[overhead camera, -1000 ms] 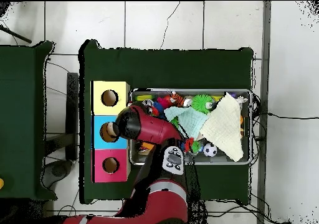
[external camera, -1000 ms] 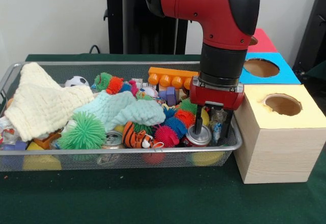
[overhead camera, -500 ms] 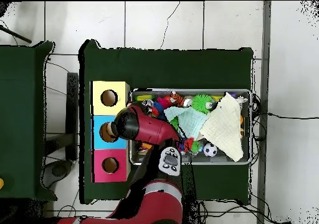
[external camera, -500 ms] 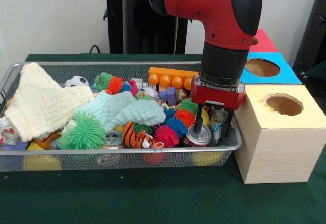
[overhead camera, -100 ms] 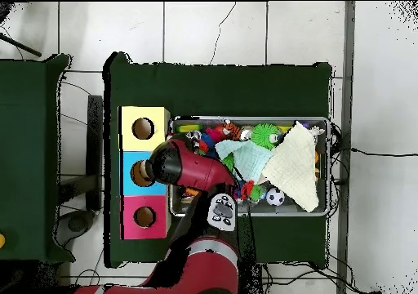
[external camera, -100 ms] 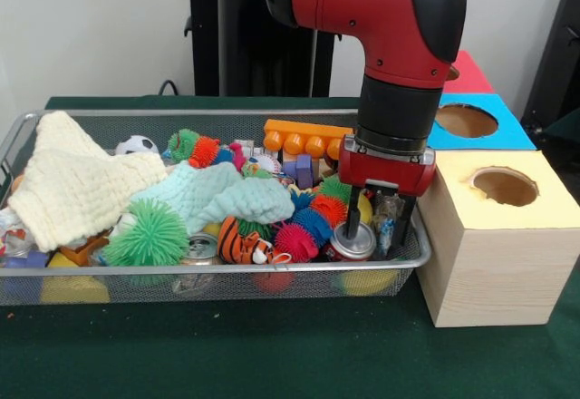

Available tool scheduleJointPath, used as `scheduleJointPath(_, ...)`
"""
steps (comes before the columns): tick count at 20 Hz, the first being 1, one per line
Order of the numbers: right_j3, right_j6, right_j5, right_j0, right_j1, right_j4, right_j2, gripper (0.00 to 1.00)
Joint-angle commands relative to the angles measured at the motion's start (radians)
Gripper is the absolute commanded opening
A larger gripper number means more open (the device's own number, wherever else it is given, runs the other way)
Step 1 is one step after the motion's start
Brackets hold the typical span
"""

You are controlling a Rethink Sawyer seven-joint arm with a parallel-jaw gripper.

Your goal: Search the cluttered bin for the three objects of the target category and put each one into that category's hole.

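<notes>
The wire mesh bin [external camera, -100 ms: 227,270] is full of mixed toys, cans and cloths. My gripper [external camera, -100 ms: 378,231] is down inside its right end, open. One fingertip [external camera, -100 ms: 352,225] rests at the top of a red can [external camera, -100 ms: 355,245]. The other finger stands near the bin's side wall, with a crumpled clear plastic piece [external camera, -100 ms: 388,210] between the two. A second can [external camera, -100 ms: 200,249] lies at the front rim. In the overhead view the arm's head [overhead camera, -100 ms: 169,162] hides the gripper. Three boxes with holes sit beside the bin: yellow [external camera, -100 ms: 503,186], blue [external camera, -100 ms: 465,121] and red [external camera, -100 ms: 468,71].
Spiky balls in green [external camera, -100 ms: 148,234], pink [external camera, -100 ms: 296,241] and blue [external camera, -100 ms: 314,224] lie near a tiger toy [external camera, -100 ms: 243,243]. A cream cloth [external camera, -100 ms: 77,186] and a mint cloth [external camera, -100 ms: 217,195] cover the left and middle. An orange block [external camera, -100 ms: 304,138] lies at the back.
The gripper stays in the same spot in the bin. Only the arm's upper links have shifted slightly.
</notes>
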Motion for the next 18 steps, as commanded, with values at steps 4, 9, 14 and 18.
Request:
scheduleJointPath(4, 0.088, 0.233, -0.096, -0.068, 0.03, -0.01, 0.167, 0.0)
scheduleJointPath(9, 0.106, 0.227, -0.112, -0.079, 0.025, -0.015, 0.162, 0.0)
scheduleJointPath(14, 0.122, 0.199, -0.026, -0.079, -0.047, -0.001, 0.112, 0.0)
scheduleJointPath(18, 0.108, 0.182, 0.162, -0.064, -0.177, 0.028, 0.073, 0.0)
